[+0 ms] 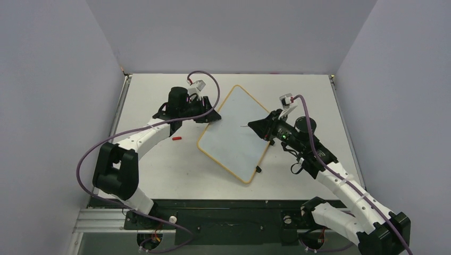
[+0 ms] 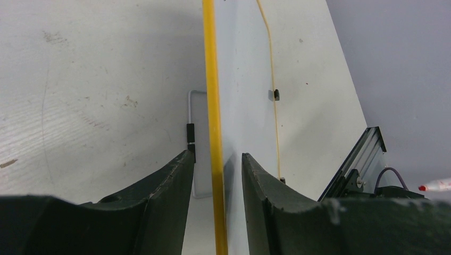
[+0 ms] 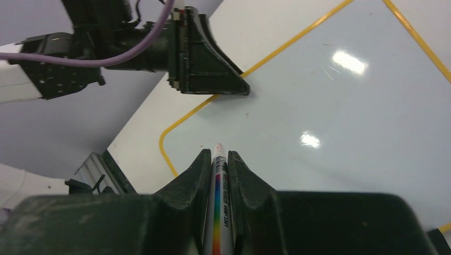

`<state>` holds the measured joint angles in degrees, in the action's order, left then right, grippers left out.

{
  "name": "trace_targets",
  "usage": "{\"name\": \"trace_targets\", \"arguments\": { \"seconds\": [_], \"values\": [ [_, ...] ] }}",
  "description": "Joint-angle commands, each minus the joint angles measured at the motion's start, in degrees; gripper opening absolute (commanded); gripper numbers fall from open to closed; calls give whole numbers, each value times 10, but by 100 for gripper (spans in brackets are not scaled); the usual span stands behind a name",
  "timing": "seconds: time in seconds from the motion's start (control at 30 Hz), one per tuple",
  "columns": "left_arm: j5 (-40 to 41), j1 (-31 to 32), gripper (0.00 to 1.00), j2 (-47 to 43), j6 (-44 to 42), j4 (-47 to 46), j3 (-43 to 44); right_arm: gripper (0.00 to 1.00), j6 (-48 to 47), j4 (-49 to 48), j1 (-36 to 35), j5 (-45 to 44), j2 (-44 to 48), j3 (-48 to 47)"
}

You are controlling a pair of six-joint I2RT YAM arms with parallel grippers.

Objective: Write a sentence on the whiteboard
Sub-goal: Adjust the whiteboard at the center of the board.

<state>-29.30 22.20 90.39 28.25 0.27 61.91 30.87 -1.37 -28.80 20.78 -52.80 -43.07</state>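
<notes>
Right gripper, bottom centre, clamps a marker tip-first toward the whiteboard for writing; left gripper straddles its yellow edge, jaws apart, presumably to steady it.

white links, black joints, purple cables, maybe green light

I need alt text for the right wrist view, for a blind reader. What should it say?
The right gripper holds a marker between its shut fingers, tip pointing over the glossy whiteboard with its thin yellow frame. Beyond it, the left gripper sits at the board's far edge.
</notes>
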Motion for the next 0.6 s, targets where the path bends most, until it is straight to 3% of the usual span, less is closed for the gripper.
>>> {"name": "trace_targets", "arguments": {
  "seconds": [0.0,0.07,0.27,0.43,0.57],
  "values": [
    [-58,3,34,32,-4,-25,53,0,9,-118,3,83,-9,9],
    [-71,3,30,45,0,-31,64,0,13,-142,3,91,-13,13],
    [-98,3,1,71,0,-33,94,0,1,-150,1,63,-22,14],
    [-125,3,0,95,1,-31,127,0,-24,-110,-23,-14,-15,10],
    [-141,10,0,117,-10,-14,160,0,-61,-89,-50,-15,-13,4]
  ]
}}
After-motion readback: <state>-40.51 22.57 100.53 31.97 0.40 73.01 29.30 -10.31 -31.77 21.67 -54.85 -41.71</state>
